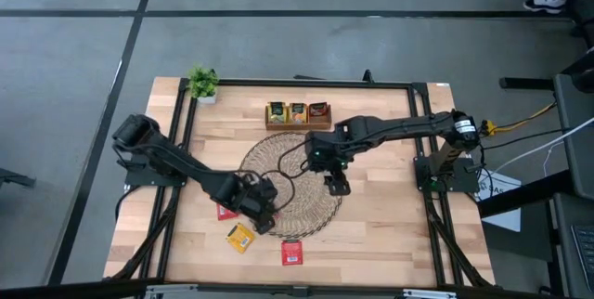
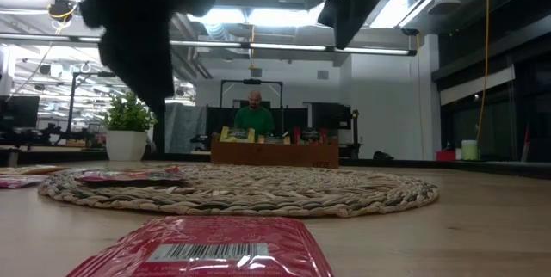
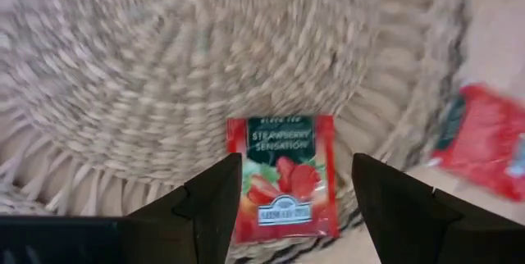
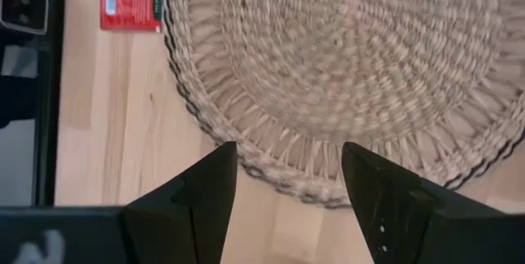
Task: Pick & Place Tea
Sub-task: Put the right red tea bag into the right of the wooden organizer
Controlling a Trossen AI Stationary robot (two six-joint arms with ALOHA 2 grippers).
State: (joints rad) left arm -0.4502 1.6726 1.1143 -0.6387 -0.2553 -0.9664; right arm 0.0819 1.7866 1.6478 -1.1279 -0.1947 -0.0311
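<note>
**Left fingers spread over a strawberry sachet at the mat's rim**

The left gripper has its two dark fingers parted with nothing between them but air; centred in the gap, low in the left wrist picture, lies a red strawberry sachet, flat on the edge of the wicker mat. That framing suggests the fingers are held wide so as to straddle the packet before closing on it. A second red sachet lies blurred at the right edge of that picture, off the mat on the wood.

The right gripper is likewise open and empty, poised above the mat's border, probably waiting clear of the left arm's work.

In the high view the left gripper sits at the lower-left rim of the mat, the right gripper at centre-right. On the table a yellow sachet and another red sachet lie loose below the mat, and a red one shows beside the left arm. A wooden box holding more sachets stands above the mat, with a potted plant at upper left.
</note>
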